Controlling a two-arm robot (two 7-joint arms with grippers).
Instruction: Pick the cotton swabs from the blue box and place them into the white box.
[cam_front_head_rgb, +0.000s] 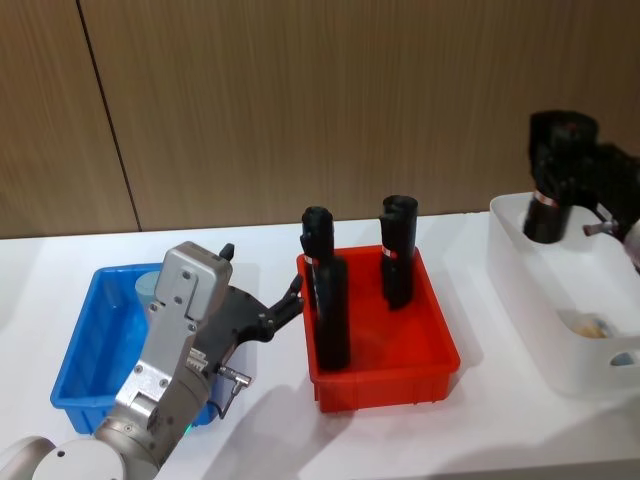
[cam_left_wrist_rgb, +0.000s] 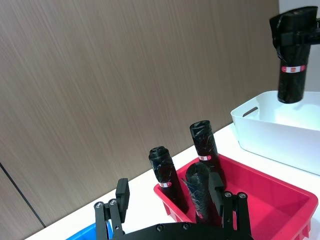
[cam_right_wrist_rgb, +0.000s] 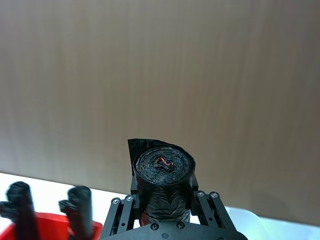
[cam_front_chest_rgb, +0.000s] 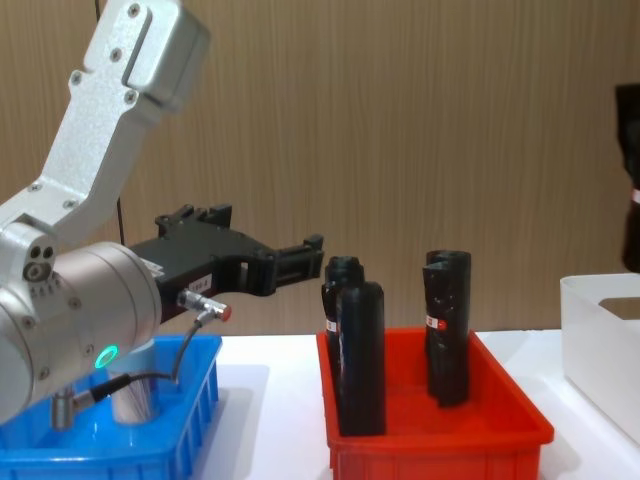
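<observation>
- Black roll (cam_front_head_rgb: 548, 212) with a red-white band is what my right gripper (cam_front_head_rgb: 562, 150) has clamped, hanging over the left side of the white box (cam_front_head_rgb: 520, 250). That is not a swab tub, though the task names swabs.
- Right wrist view: the roll's end sits between the two fingers, gripped firmly, standing upright.
- To do this step well I'd lower straight down inside the wall, clear of the rim, then release only when the roll is near the floor so it doesn't tip.
- White box already has something small on its floor (cam_front_head_rgb: 590, 325); I can't tell what. I'd keep the drop off it.
- Left gripper (cam_front_head_rgb: 292, 296) hovers above the gap between the blue box (cam_front_head_rgb: 85, 345) and the red bin (cam_front_head_rgb: 385, 375), fingers spread apart, holding nothing, touching nothing.
- Swabs (cam_front_head_rgb: 152, 288): one pale-lidded tub in the blue box's far side, partly hidden by the left arm.
- Three more black rolls stand in the red bin.
- Risk as I see it: wrong item going into the white box.
</observation>
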